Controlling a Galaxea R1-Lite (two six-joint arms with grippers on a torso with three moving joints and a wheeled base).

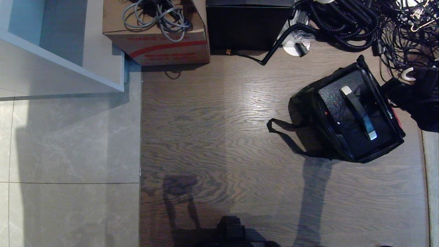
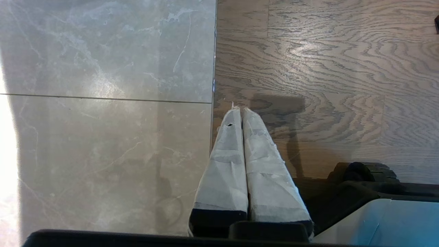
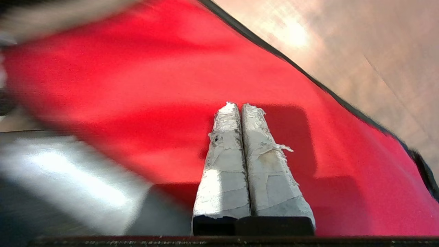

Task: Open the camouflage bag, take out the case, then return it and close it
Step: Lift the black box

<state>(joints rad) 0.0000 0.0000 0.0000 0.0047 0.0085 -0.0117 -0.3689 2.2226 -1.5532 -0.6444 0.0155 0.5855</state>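
- Your right gripper (image 3: 241, 104) is showing in its wrist view with both taped fingers (image 3: 223, 171) pressed together and nothing between them.
- It is hanging just over a broad red fabric surface, which looks like the red lining (image 3: 144, 79) of the bag's lid; whether the tips are touching it, you cannot tell.
- That red sheet is edged with a black rim, and wooden floor is showing past it.
- Your right arm is appearing at the right edge of the head view.
- In the head view the camouflage bag (image 1: 305, 103) is sitting open on the wooden floor (image 1: 212, 130) at the right, tilted, with its black strap (image 1: 284, 132) trailing towards the middle.
- The case (image 1: 337, 99) is sitting inside the bag, its speckled top facing up and its black handle (image 1: 358, 111) with silver ends lying across it.
- Your left gripper (image 2: 240, 109) is hanging parked, fingers together and empty, over the seam between grey tile (image 2: 103, 120) and wood.
- Behind the bag a tangle of black cables (image 1: 343, 24) is lying, with a black box (image 1: 248, 25) and a red-striped cardboard box (image 1: 161, 44) farther left.
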